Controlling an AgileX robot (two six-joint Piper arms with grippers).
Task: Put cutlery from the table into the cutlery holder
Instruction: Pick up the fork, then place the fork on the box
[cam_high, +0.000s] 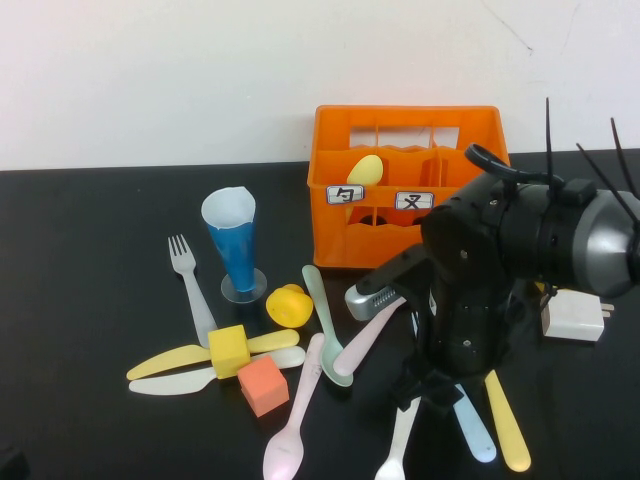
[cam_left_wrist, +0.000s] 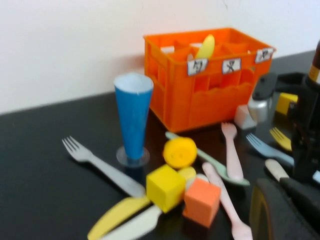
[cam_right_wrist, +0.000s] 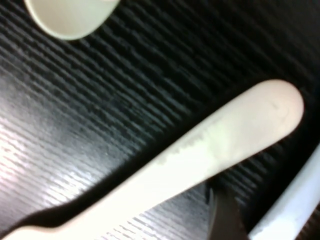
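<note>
The orange cutlery holder (cam_high: 400, 240) stands at the back of the black table (cam_high: 90, 230) with a yellow spoon (cam_high: 365, 170) in it; the holder also shows in the left wrist view (cam_left_wrist: 220, 100). My right gripper (cam_high: 425, 395) is down at the table in front of the holder, open, its fingers on either side of the handle of a pale blue fork. The handle (cam_right_wrist: 200, 155) of a white spoon fills the right wrist view, with the pale blue fork (cam_right_wrist: 295, 200) beside it. Only a dark part of my left gripper (cam_left_wrist: 280, 210) shows, high over the table to the left.
A yellow fork (cam_high: 508, 422) lies right of the gripper. A white fork (cam_high: 192, 285), mint spoon (cam_high: 325, 325), pink spoon (cam_high: 295, 420), yellow cube (cam_high: 229, 350), orange cube (cam_high: 263, 385) and blue cup (cam_high: 233, 245) lie to the left. A white block (cam_high: 572, 315) sits at the right.
</note>
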